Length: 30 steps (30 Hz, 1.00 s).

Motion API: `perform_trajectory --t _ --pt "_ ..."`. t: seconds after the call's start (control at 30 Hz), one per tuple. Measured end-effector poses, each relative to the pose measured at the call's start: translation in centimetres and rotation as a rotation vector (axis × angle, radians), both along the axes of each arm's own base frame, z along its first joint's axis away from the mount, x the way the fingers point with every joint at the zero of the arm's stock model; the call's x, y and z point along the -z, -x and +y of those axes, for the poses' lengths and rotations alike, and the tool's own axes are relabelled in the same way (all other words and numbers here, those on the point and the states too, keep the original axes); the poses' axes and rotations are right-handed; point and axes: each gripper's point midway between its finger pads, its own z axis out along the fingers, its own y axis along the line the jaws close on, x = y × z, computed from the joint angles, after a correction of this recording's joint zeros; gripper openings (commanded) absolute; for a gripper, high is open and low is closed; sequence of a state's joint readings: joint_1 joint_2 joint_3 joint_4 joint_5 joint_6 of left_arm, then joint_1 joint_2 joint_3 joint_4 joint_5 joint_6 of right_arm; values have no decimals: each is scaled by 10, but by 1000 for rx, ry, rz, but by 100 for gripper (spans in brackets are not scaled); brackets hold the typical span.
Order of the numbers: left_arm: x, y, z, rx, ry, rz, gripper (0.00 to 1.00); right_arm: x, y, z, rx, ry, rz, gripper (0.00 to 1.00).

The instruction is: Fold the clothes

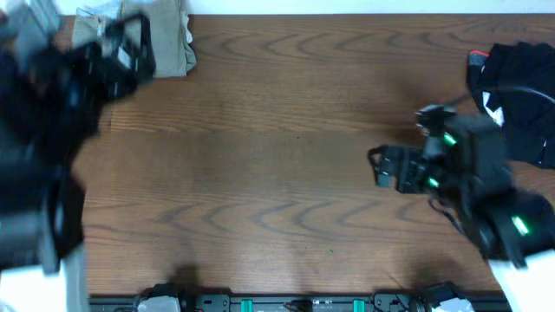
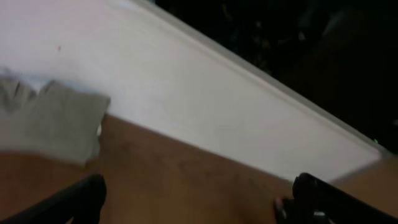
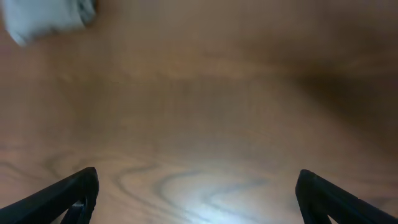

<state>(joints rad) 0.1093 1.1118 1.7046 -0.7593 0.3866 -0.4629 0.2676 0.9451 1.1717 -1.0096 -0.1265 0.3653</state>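
A folded light khaki-grey garment (image 1: 143, 39) lies at the table's far left corner. In the left wrist view it (image 2: 50, 121) shows at the left, by the table's back edge. My left gripper (image 1: 126, 48) hovers blurred over it, open, with nothing between its fingers (image 2: 199, 202). A heap of black clothes (image 1: 520, 87) lies at the far right. My right gripper (image 1: 379, 166) points left over bare wood, open and empty (image 3: 198, 196). The right wrist view catches a pale folded garment (image 3: 43, 15) in its top left corner.
The wooden table (image 1: 277, 173) stretches between the two arms. A white wall (image 2: 205, 87) runs behind the table's back edge. The arms' black base rail (image 1: 295, 303) lines the front edge.
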Motion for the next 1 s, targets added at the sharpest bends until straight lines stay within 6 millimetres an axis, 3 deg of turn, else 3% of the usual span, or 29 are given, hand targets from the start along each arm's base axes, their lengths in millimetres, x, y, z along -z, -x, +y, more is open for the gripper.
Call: perform_trajectory --t 0.17,0.37,0.47,0.7,0.77,0.83,1.0 --pt "6 68 -9 18 -32 32 98 -44 38 -16 24 -26 -183 99" --pt "31 116 -15 42 -78 114 98 -52 78 -32 44 -28 -240 99" --pt "41 124 -15 51 -97 139 98 -53 89 -35 47 -31 -259 98" --pt "79 131 -16 63 -110 195 98 -43 114 -49 91 -14 -241 85" --pt "96 130 -16 65 -106 227 98 -40 118 -53 108 -8 -230 88" --pt "112 127 -16 67 -101 262 98 -39 120 -56 123 -7 -228 99" --pt "154 115 -14 74 -86 367 98 -36 121 -62 150 15 -222 99"
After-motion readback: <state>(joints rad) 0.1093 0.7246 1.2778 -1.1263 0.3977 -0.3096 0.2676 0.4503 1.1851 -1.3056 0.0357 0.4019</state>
